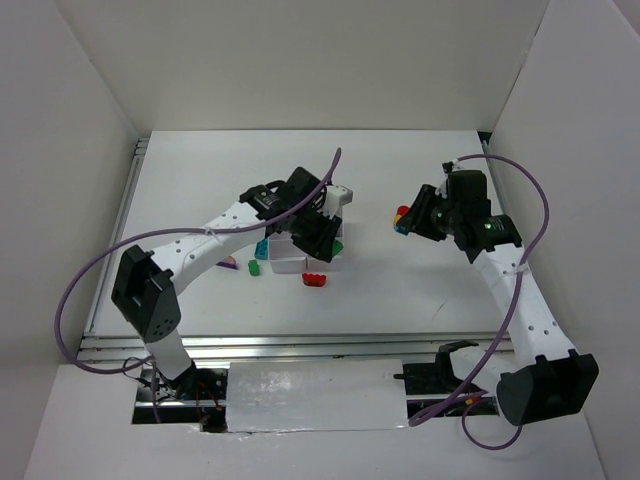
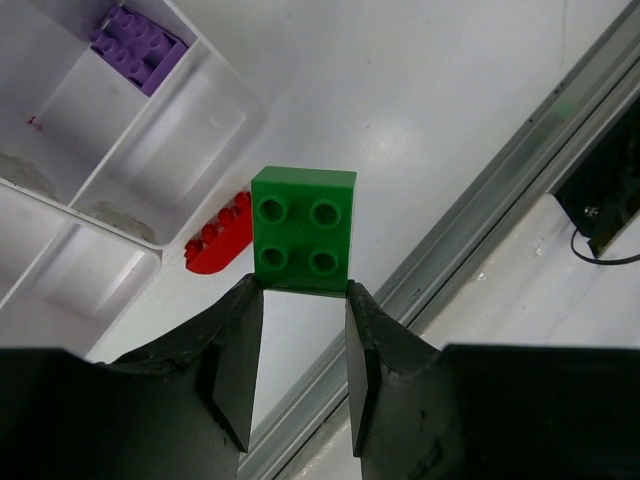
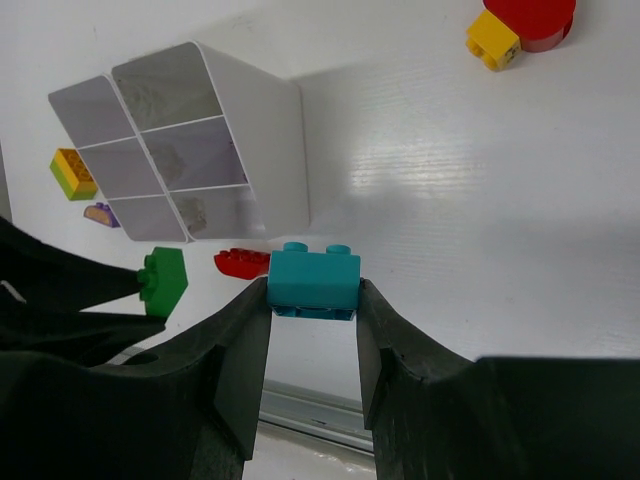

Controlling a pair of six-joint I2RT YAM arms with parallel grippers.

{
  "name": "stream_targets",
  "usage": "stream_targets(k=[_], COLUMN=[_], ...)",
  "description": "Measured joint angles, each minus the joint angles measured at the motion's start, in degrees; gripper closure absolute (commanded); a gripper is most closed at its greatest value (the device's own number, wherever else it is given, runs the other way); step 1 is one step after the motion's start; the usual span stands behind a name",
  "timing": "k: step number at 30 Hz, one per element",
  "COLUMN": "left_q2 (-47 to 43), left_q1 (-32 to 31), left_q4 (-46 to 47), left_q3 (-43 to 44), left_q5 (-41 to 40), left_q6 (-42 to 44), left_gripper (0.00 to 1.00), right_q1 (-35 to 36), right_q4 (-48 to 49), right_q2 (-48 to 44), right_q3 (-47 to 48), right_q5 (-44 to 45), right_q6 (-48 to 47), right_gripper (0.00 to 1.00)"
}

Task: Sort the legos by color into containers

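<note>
The left fingers (image 2: 235,350) clamp a green lego (image 2: 303,230) above the white containers (image 3: 270,140), one compartment of which holds a purple lego (image 2: 138,45). A red lego (image 2: 218,243) lies on the surface (image 2: 420,120) close by the container wall. The right fingers (image 3: 240,360) grip a teal lego (image 3: 313,280), held apart from the containers.

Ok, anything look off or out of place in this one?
The green brick sits at the very tips of the left fingers, held only by its lower edge: a shallow grip. Nothing else looks spilled or damaged.
</note>
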Motion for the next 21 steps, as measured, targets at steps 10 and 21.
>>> stream_targets(k=[10, 21], left_q2=[6.32, 9.03], left_q1=[0.24, 0.26], left_q4=[-0.20, 0.33], left_q3=[2.60, 5.90], left_q5=[-2.64, -6.93], left_q6=[1.31, 1.31], left_gripper=[0.84, 0.83], right_q1=[0.00, 0.00], right_q4=[-0.07, -0.09], right_q2=[-1.20, -1.16], right_q3=[0.00, 0.00], right_q5=[0.59, 0.57], right_q6=[-0.42, -0.46], right_gripper=[1.00, 1.00])
